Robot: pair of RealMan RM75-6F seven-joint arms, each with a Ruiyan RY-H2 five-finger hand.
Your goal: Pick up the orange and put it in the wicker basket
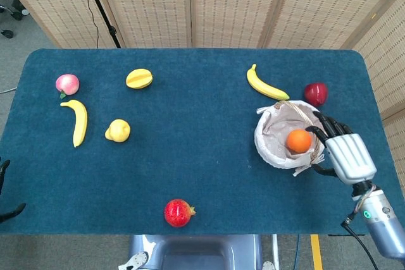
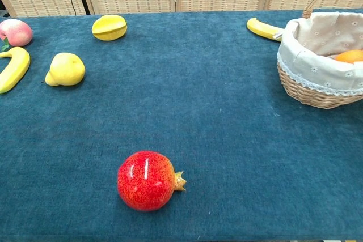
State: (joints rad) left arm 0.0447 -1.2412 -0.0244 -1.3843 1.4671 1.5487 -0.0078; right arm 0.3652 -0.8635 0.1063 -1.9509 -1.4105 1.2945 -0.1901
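The orange [image 1: 299, 140] is round, with no long axis, and lies inside the wicker basket [image 1: 269, 144]; the right hand [image 1: 345, 153] beside it has its fingers [image 1: 326, 124] released and spread.

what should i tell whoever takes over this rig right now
Right hand: holds nothing, fingers apart, beside the wicker basket on its right.
Left hand: open, at the left edge of view.
Orange: lies inside the basket on the cloth liner, free of the hand.
Done: the orange is in the basket.
Left: probably only drawing the right arm clear.
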